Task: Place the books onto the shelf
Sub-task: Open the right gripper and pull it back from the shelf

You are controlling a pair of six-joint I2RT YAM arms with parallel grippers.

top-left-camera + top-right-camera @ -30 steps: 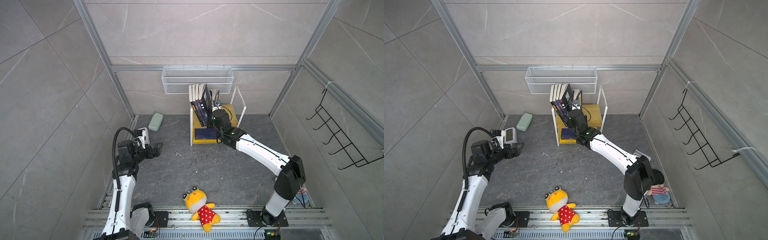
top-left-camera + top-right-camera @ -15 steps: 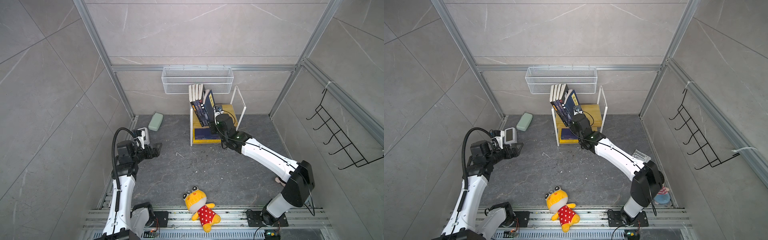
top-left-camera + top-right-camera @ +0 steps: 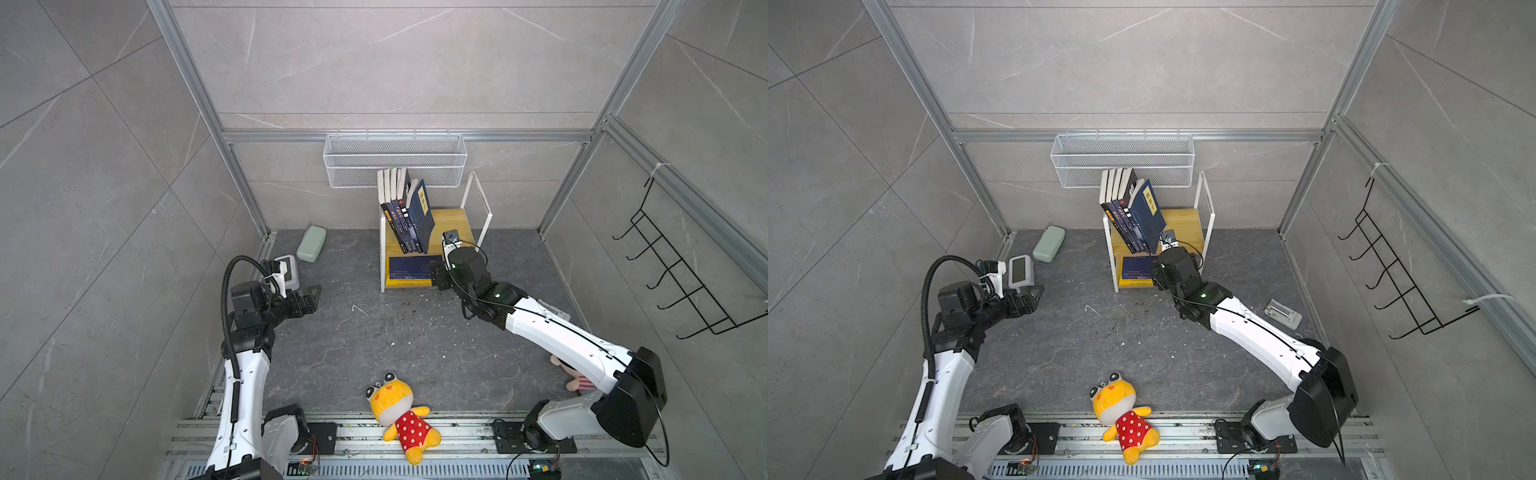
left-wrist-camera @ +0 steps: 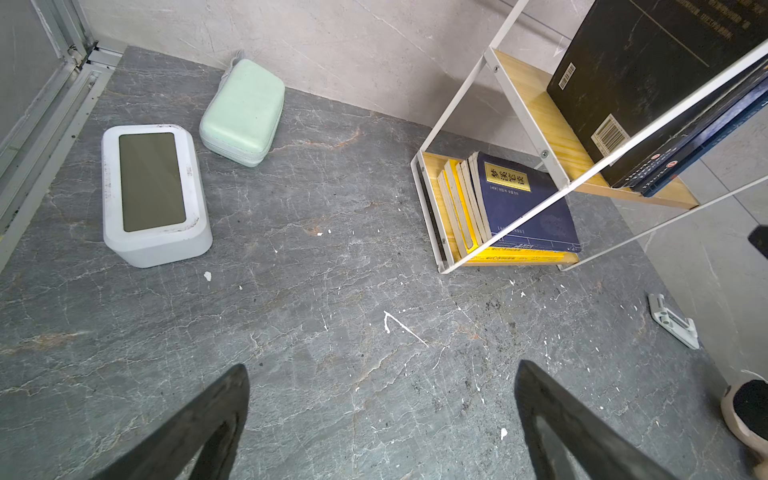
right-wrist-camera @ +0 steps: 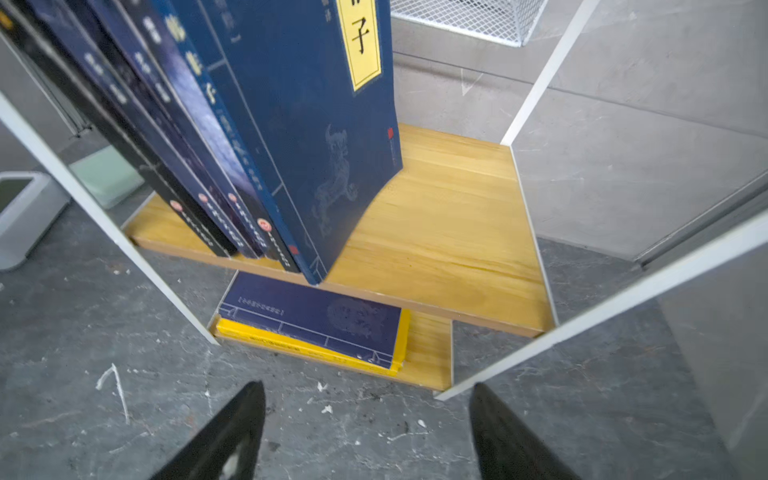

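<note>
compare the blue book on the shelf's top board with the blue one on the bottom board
The upper blue book stands on edge on the shelf's top board, leaning against the row of dark books; the lower blue book lies flat on the bottom board.
The upper one rests on bare wood; the lower one sits on yellow books.
Both have navy covers with a yellow title label.

Five upright books (image 3: 422, 216), one shelf (image 3: 452, 224), one wire basket (image 3: 395, 162), one plush frog (image 3: 399, 411)

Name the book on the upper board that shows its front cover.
The blue book with the yellow title label, rightmost in the row; the others stand spine-out.
</note>
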